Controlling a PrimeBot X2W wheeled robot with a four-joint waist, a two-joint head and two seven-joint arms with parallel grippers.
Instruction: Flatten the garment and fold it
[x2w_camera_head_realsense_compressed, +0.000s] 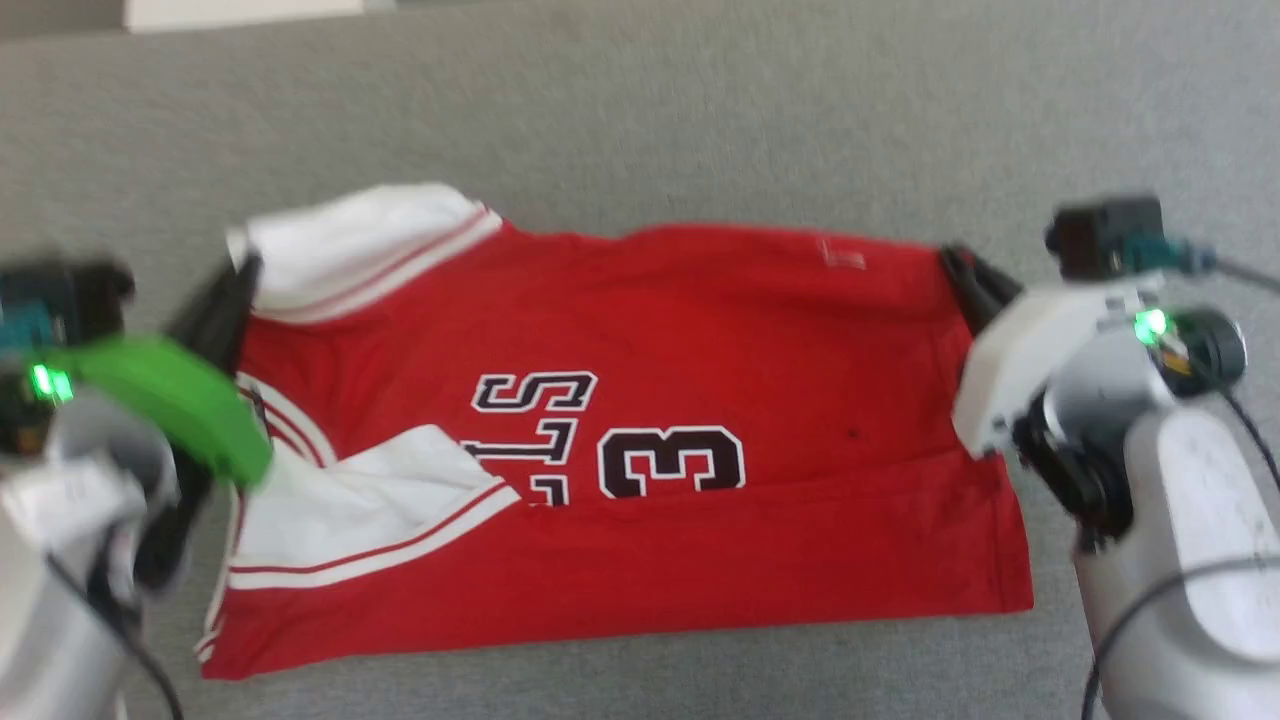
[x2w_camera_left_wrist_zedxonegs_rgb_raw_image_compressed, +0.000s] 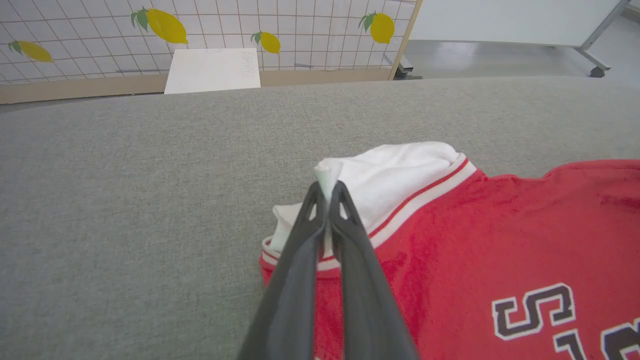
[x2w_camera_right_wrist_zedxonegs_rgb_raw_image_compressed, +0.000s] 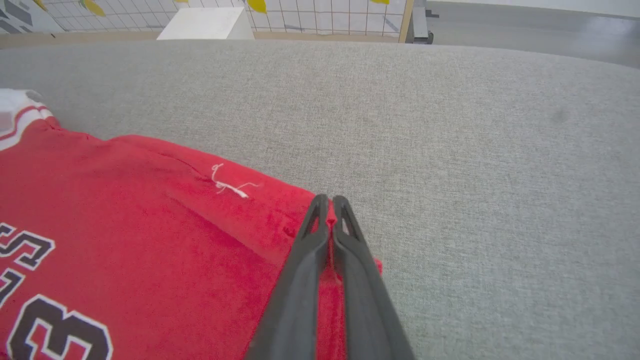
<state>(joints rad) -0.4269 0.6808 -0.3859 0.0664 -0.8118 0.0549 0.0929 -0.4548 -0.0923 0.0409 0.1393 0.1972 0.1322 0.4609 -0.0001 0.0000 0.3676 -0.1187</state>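
The garment (x2w_camera_head_realsense_compressed: 700, 330), a red jersey with white sleeves, red-striped trim and black-and-white lettering, lies spread on the grey surface, its collar side to the left. One white sleeve (x2w_camera_head_realsense_compressed: 380, 500) is folded over the front; the other (x2w_camera_head_realsense_compressed: 360, 240) lies at the far left corner. My left gripper (x2w_camera_left_wrist_zedxonegs_rgb_raw_image_compressed: 328, 187) is shut on that far sleeve's white cloth (x2w_camera_left_wrist_zedxonegs_rgb_raw_image_compressed: 395, 170); it also shows in the head view (x2w_camera_head_realsense_compressed: 240, 275). My right gripper (x2w_camera_right_wrist_zedxonegs_rgb_raw_image_compressed: 327, 202) is shut on the far hem corner of the red cloth (x2w_camera_right_wrist_zedxonegs_rgb_raw_image_compressed: 150, 215), seen from the head at the garment's right end (x2w_camera_head_realsense_compressed: 960, 262).
The grey fabric surface (x2w_camera_head_realsense_compressed: 640, 110) stretches well beyond the jersey on every side. A white box (x2w_camera_left_wrist_zedxonegs_rgb_raw_image_compressed: 212, 70) stands past its far edge, before a tiled wall with lemon prints (x2w_camera_left_wrist_zedxonegs_rgb_raw_image_compressed: 165, 25). A wheeled frame leg (x2w_camera_left_wrist_zedxonegs_rgb_raw_image_compressed: 595, 50) is at the far right.
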